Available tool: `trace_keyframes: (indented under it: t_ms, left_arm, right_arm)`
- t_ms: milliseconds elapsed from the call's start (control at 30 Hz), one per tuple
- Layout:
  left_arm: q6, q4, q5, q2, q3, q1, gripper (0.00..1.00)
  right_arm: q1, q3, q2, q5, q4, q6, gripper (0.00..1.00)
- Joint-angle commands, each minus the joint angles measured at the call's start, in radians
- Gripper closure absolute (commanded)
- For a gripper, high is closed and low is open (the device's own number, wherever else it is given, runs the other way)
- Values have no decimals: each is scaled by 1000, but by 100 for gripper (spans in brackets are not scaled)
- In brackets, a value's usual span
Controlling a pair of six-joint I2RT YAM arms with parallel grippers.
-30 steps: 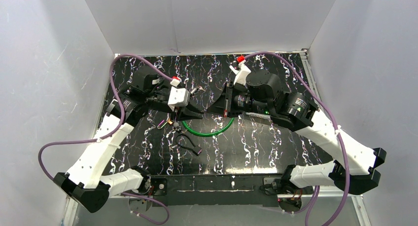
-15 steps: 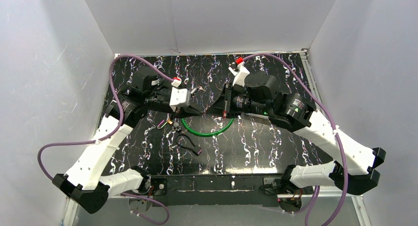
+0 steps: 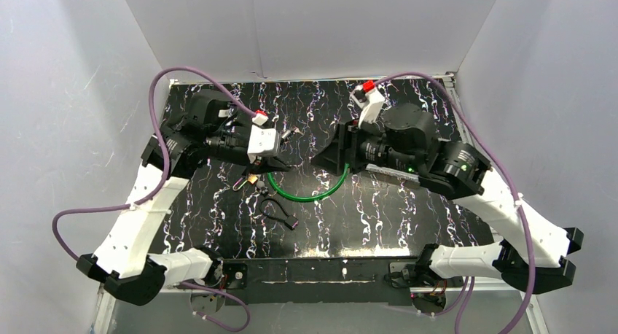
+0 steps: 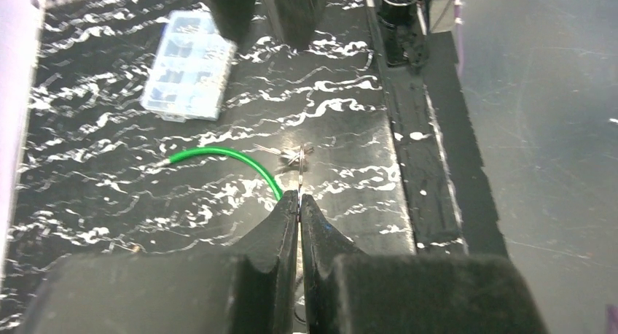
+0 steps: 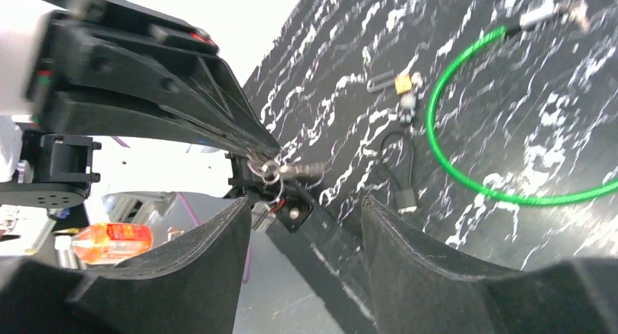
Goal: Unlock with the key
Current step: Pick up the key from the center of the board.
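So, my left claw is clamped shut on the key, which sticks out from the tips on its ring, up in the air above the bench. My right claw is gaping wide with nothing in it, nose to nose with the left one. The lock I reckon I'm after is the little brass padlock, lying on the bench just outside the green cable loop, near a black strap. My tip for this step: the key looks loose on its ring, so the right claw should take it square and close to the bow, or it'll swivel at the keyhole. The padlock also lies free, so something has to pin it or it'll skid. Room-wise, there's plenty of bare bench to the right of the loop. The white walls are well apart from both claws, but a clear plastic box sits near my right claw, so no wide swings there.
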Motion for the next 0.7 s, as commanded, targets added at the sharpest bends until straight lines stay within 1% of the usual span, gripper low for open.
trace_keyframes:
  t_ms: [0, 67, 133, 267, 367, 433, 533, 667]
  left_arm:
    - [-25, -207, 41, 42, 83, -7, 100]
    - [-59, -260, 64, 67, 109, -8, 100]
    - [-105, -291, 84, 78, 116, -9, 100]
    - [-208, -246, 79, 55, 100, -9, 100]
    - [-254, -231, 87, 43, 101, -9, 100]
    - [-296, -221, 95, 44, 107, -10, 100]
    - [-313, -225, 112, 49, 119, -9, 100]
    - [-319, -230, 117, 55, 124, -9, 100]
  right_arm:
    - [5, 79, -34, -2, 112, -255, 35]
    - [6, 80, -14, -93, 157, -339, 35]
    - [10, 74, 10, -170, 189, -406, 37]
    - [27, 16, 20, -283, 271, -458, 40]
    - [47, -36, 13, -276, 321, -472, 41]
    - [58, -62, 12, -270, 343, -473, 45]
    - [75, -82, 17, -257, 352, -470, 50]
    - [83, -90, 27, -266, 358, -454, 55]
